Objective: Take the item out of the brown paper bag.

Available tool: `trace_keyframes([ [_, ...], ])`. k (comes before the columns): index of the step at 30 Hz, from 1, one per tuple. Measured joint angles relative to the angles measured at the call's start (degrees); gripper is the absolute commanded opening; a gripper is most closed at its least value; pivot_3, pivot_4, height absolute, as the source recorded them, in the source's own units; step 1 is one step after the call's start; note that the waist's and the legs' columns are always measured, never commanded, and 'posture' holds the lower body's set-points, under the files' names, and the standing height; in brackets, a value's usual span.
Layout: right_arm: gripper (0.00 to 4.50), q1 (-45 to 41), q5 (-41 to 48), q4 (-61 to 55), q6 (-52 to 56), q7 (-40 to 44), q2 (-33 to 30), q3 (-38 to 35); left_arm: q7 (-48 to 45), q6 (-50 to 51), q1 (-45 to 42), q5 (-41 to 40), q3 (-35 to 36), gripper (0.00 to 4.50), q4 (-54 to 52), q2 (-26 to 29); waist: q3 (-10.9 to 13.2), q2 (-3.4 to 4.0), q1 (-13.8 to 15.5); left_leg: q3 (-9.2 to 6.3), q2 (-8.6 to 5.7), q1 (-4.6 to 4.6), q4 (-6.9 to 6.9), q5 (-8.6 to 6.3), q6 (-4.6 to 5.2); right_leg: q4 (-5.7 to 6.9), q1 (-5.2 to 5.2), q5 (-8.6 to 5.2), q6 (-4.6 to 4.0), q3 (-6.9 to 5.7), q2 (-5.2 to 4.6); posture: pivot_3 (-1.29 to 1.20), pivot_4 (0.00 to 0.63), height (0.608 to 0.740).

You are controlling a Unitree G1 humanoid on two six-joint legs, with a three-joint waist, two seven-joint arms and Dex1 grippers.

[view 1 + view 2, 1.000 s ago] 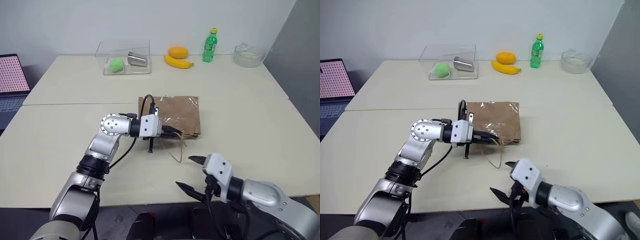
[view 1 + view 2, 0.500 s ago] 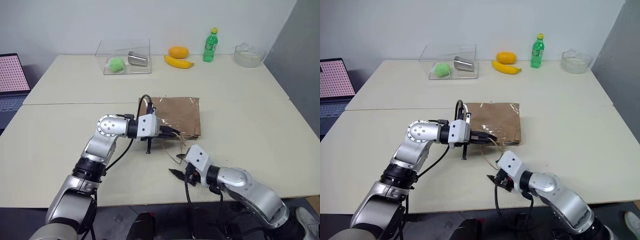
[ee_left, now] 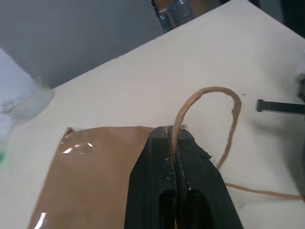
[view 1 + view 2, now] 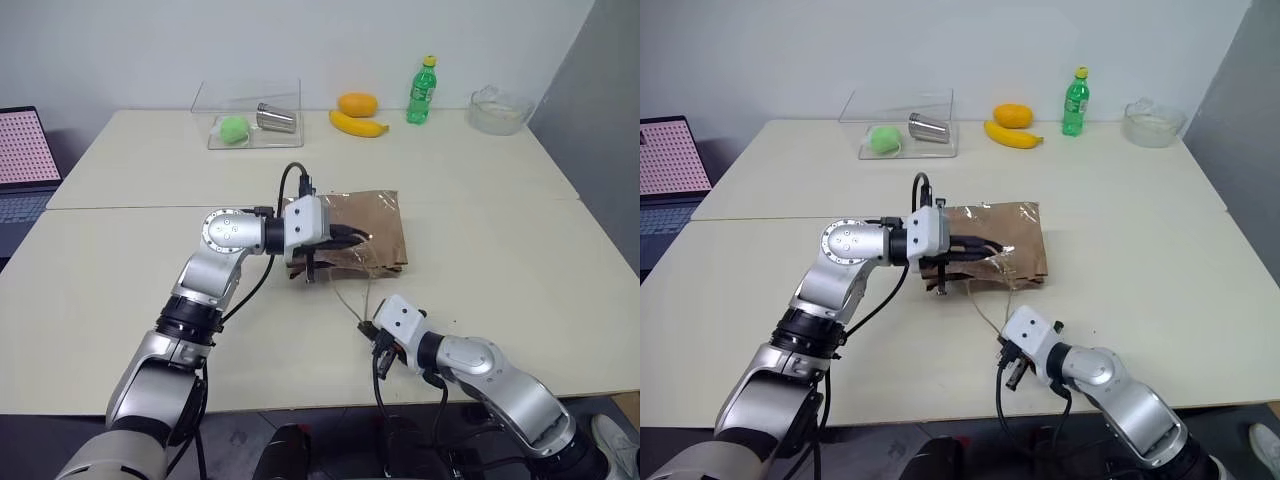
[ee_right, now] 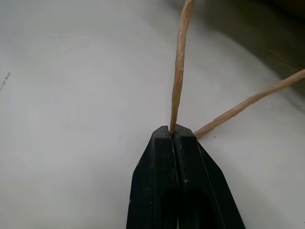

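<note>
With each gripper's jaws clamped on a handle of the brown paper bag [image 4: 360, 235], left gripper [image 4: 352, 238] on the upper handle [image 3: 209, 109], right gripper [image 4: 368, 327] on the lower handle [image 5: 178, 62], the bag lay flat on the counter [image 4: 500, 230], its contents apparently not yet taken out.

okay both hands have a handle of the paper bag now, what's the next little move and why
Probably draw the two hands apart to spread the bag's mouth. The left hand is shut on one twisted handle at the edge of the brown paper bag; the right hand is shut on the other handle. The bag lies flat, its contents hidden.
</note>
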Motion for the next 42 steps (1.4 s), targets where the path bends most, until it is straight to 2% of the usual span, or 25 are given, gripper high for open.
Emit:
trace_keyframes([
  [11, 0.02, 0.44, -4.42, -0.36, 0.01, 0.31, -1.51, 0.20, 5.87, 4.22, -15.22, -0.16, 3.85, 0.00, 14.45, -2.66, 0.02, -0.03, 0.37, -0.01, -0.05, -0.04, 0.00, 0.00, -0.01, -0.04, 0.00, -0.05, 0.09, -0.03, -0.04, 0.00, 0.150, 0.740],
  [19, 0.02, 1.67, -5.40, -0.95, 0.05, 0.58, -1.75, -0.58, 8.02, 4.50, -19.70, -0.64, 7.43, 0.00, 18.21, -2.65, 0.04, -0.09, 0.38, -0.05, -0.04, -0.05, 0.00, -0.01, -0.01, -0.06, 0.00, -0.05, 0.08, -0.06, -0.05, 0.00, 0.150, 0.740],
  [22, 0.02, 1.69, -6.09, -1.06, 0.15, 1.11, -1.92, -0.59, 8.91, 4.47, -22.41, -0.75, 9.03, 0.00, 18.26, -2.54, 0.02, -0.09, 0.41, -0.05, -0.10, -0.01, -0.01, -0.01, -0.01, -0.06, 0.06, -0.19, 0.33, -0.06, -0.10, 0.00, 0.150, 0.740],
  [28, 0.02, 1.69, -7.53, -1.48, -0.05, 1.69, -2.17, -0.29, 8.33, 5.91, -22.65, -1.48, 9.92, 0.00, 18.92, -2.78, 0.03, -0.10, 0.40, -0.06, -0.11, -0.03, 0.00, -0.01, -0.01, -0.05, 0.04, -0.20, 0.34, -0.07, -0.11, 0.00, 0.150, 0.740],
  [31, 0.63, 1.90, -7.41, -1.75, -0.58, 1.63, -1.64, -1.61, 3.79, 9.62, -21.18, -4.67, 9.89, 0.00, 15.12, -2.62, 0.03, -0.09, 0.36, -0.05, -0.10, -0.03, -0.01, -0.01, -0.01, -0.04, 0.03, -0.20, 0.34, -0.07, -0.11, 0.00, 0.150, 0.740],
  [37, 2.75, 2.64, -7.26, -3.48, 0.60, 1.73, -1.81, -4.24, 0.26, 14.24, -17.33, -6.58, 9.79, 0.00, 8.86, -2.21, 0.03, -0.09, 0.38, -0.06, -0.10, -0.05, -0.01, -0.01, -0.01, -0.04, 0.01, -0.19, 0.33, -0.07, -0.11, 0.00, 0.150, 0.740],
  [42, 4.48, 4.08, -5.18, -11.97, 4.89, 5.44, -6.15, -5.64, -0.70, 16.54, -16.08, -7.37, 9.78, 0.00, 5.24, -2.20, 0.05, -0.09, 0.41, -0.07, -0.10, -0.10, -0.01, -0.01, -0.02, -0.05, -0.02, -0.20, 0.34, -0.08, -0.11, 0.00, 0.150, 0.740],
])
